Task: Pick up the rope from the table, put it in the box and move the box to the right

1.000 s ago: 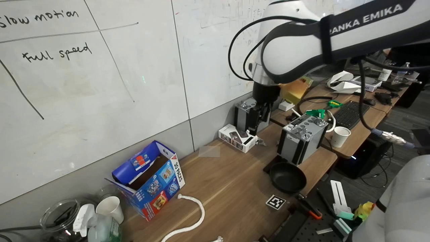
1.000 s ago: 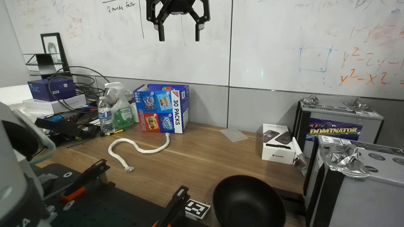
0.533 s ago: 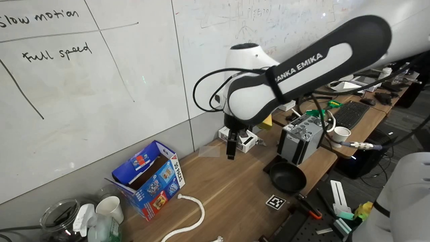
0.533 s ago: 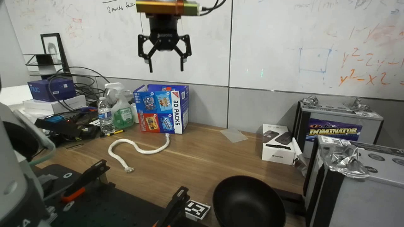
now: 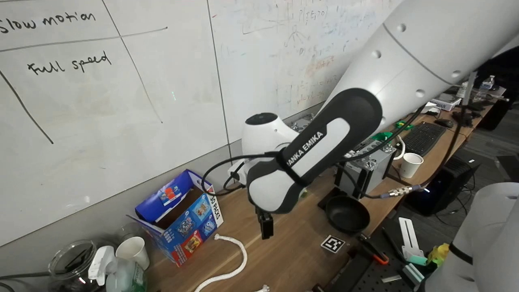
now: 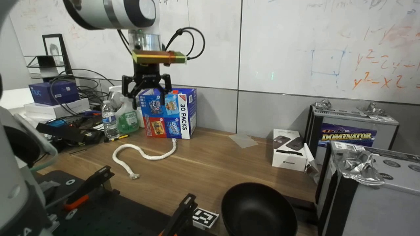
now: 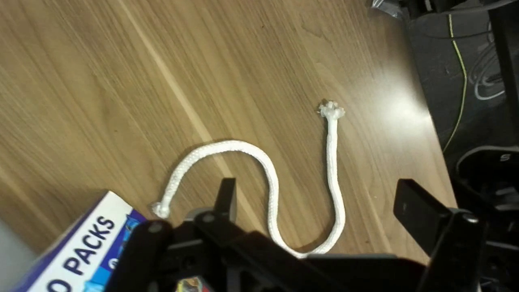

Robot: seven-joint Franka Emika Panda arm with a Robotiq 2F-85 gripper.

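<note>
Gripper (image 6: 148, 102) drops lower, nearer the rope (image 7: 274, 190)

We have it farther down and closer to the blue box (image 6: 168, 114) than in the earlier frames; box and rope stay put. Its jaws spread wide and hold nothing. Our rope curls on the table (image 6: 203, 164), one end just beside the box. We judge this the approach; picking up, boxing and moving right all remain.

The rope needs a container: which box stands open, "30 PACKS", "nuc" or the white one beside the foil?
The blue "30 PACKS" box: its top gapes; the "nuc" box and that white box look closed.
</note>
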